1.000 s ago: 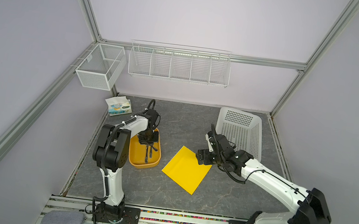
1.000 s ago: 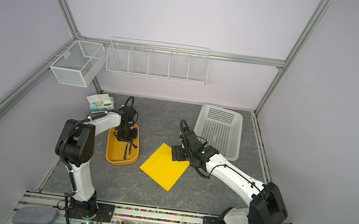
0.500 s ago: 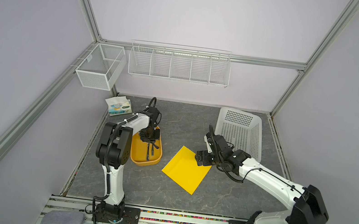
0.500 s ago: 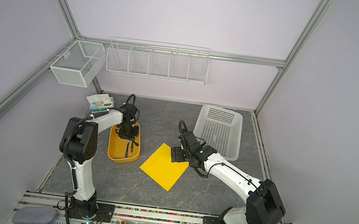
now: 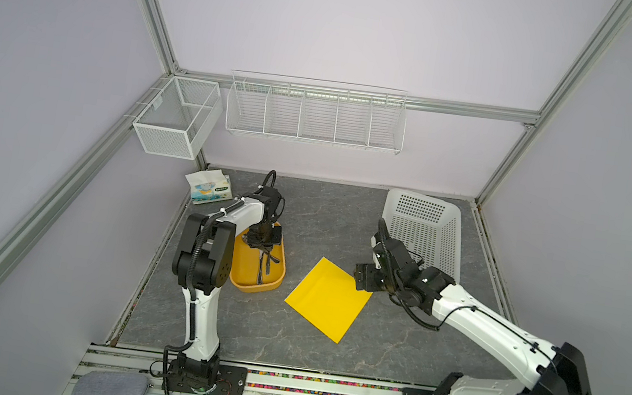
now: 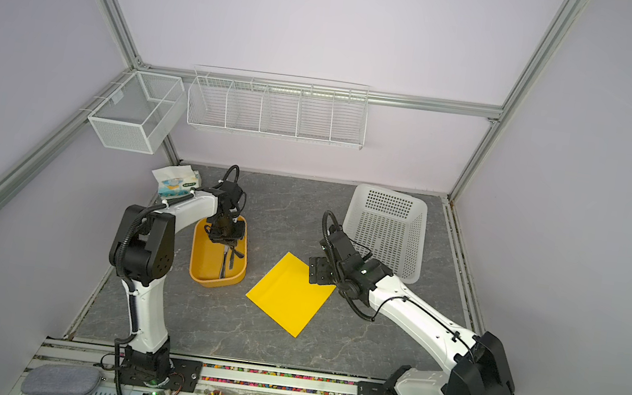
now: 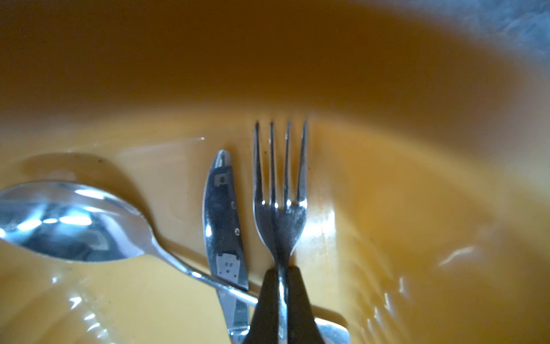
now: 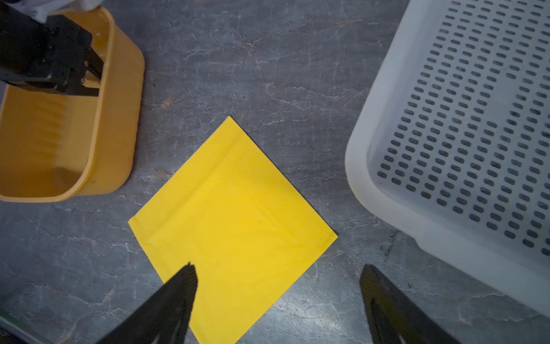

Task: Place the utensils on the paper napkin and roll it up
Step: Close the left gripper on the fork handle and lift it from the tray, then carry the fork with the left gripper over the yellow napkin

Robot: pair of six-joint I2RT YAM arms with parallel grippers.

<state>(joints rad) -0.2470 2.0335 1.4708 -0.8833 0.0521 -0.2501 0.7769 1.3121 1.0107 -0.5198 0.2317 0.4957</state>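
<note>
Pinching fork [image 7: 279, 226] in orange tray [image 7: 416, 208], left fingers [image 7: 266, 306]; tissue pack [image 5: 208, 188] print unreadable.

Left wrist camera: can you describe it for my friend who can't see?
The left gripper is shut on the neck of a silver fork inside the orange tray. A knife lies beside it, and a spoon has its handle across the knife.

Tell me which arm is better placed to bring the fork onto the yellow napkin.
Left. The left tool is shut on the fork inside the orange tray; the right tool hangs open, empty, at the edge of the napkin.
</note>
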